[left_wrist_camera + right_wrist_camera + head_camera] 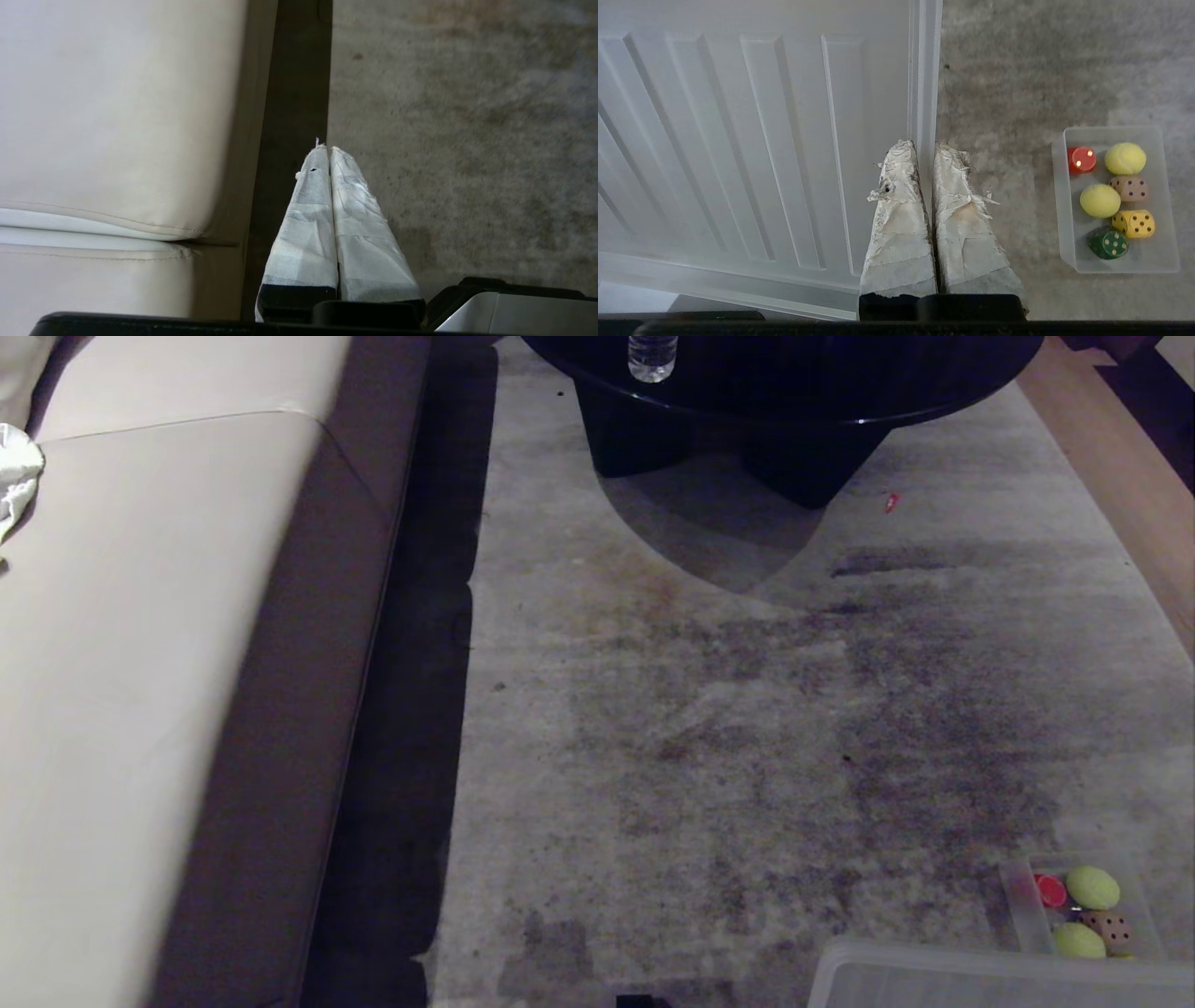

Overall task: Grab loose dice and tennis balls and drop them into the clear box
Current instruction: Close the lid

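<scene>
Task looks done: shallow transparent plastic clear box (1118, 261) on the grey carpet (709, 728) already holds both yellow-green fuzzy tennis balls (1125, 158), the tan dark-pipped die (1129, 188) and other pieces; left end effector (330, 151) and right end effector (926, 151) clenched, empty.

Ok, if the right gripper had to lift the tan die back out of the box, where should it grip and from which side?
Probably from straight above, fingers on two opposite flat faces of the tan die. The clear box walls block a level approach. Both tennis balls and the yellow die sit close on three sides, so only the face toward the wall looks freer.
</scene>
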{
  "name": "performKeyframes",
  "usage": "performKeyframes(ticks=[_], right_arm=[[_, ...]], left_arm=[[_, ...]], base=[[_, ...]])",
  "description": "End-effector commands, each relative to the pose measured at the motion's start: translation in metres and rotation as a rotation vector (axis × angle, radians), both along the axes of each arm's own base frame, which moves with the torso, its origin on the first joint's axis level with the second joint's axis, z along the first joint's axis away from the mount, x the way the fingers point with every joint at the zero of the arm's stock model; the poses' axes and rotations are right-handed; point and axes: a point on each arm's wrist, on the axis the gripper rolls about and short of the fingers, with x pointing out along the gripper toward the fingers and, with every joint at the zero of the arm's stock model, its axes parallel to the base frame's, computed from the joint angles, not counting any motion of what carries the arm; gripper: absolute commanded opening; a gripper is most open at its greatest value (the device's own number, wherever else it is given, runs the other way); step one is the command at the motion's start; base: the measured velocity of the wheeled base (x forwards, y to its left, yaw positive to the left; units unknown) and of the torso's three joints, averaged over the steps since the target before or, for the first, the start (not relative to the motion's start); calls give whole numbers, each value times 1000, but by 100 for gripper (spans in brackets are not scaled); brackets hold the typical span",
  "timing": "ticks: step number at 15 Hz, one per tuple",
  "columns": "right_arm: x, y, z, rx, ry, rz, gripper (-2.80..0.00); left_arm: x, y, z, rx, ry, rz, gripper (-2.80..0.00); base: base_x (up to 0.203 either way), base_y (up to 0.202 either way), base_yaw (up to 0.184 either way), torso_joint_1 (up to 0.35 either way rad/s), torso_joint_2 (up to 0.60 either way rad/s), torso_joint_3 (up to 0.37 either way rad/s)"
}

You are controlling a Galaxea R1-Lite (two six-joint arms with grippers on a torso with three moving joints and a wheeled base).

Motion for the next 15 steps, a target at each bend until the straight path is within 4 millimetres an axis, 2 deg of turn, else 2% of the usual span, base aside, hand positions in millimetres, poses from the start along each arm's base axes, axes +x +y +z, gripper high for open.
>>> performKeyframes(ticks=[1,15], right_arm=[[0,0,0,0,1,2,-280],[0,0,0,2,1,2,-280]], left_arm=[[0,0,0,-1,3,0,-280],[0,0,0,-1,3,0,-280]], base=[[0,0,0,2,1,-193],[0,0,0,1,1,-198]])
